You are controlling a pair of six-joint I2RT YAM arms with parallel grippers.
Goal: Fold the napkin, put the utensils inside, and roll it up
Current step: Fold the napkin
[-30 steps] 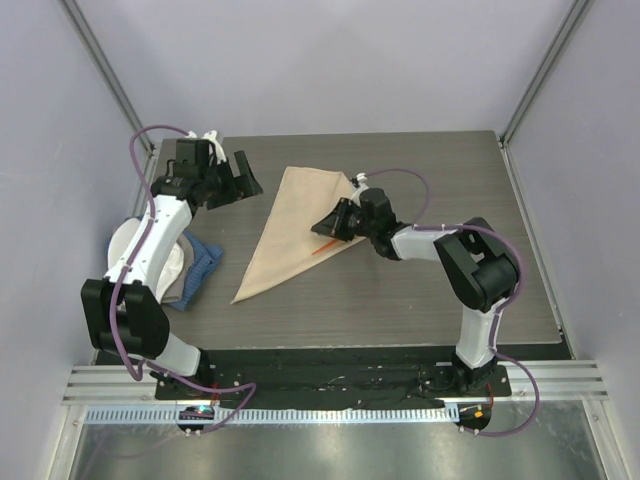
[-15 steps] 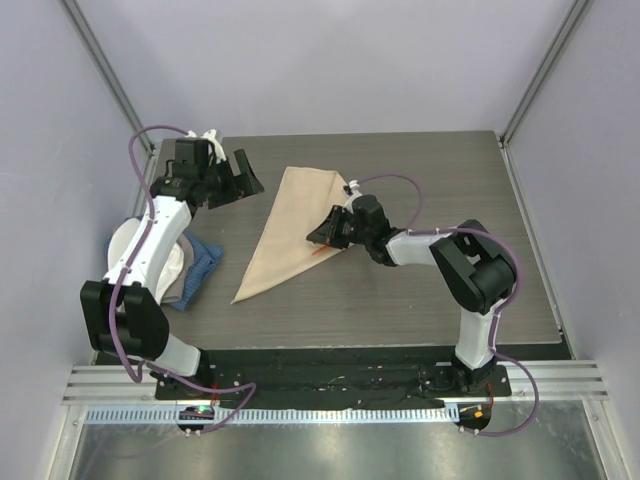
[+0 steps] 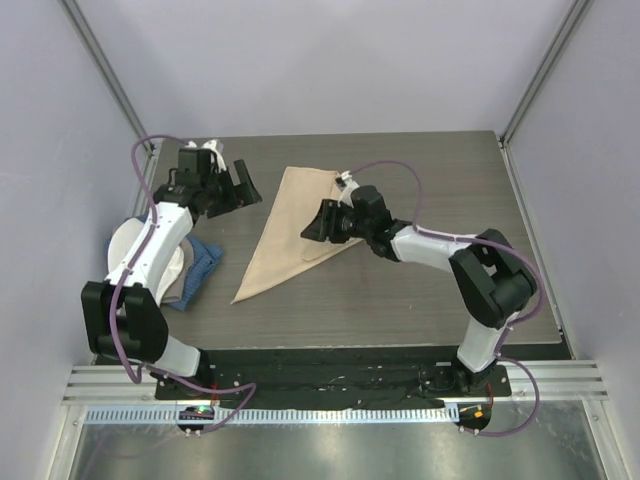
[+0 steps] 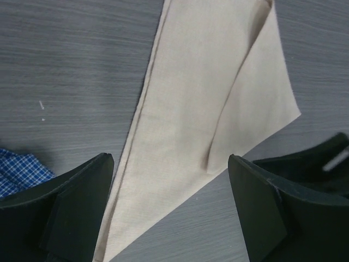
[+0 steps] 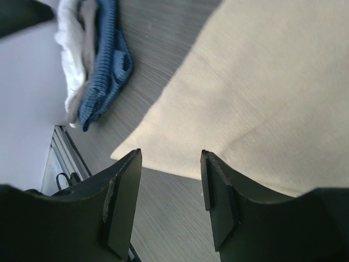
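Fold looks done: the napkin [image 3: 290, 225] lies as a triangle on the surface [image 3: 420, 170], utensils unseen, your right gripper [image 3: 318, 226] over its edge and left gripper [image 4: 170, 164] nearby both apart, empty; next, pinch an edge and roll.

Robotics lab enclosure: bare lilac walls [image 3: 320, 70], aluminium framing [image 3: 105, 65], dark bench tabletop [image 3: 420, 300].
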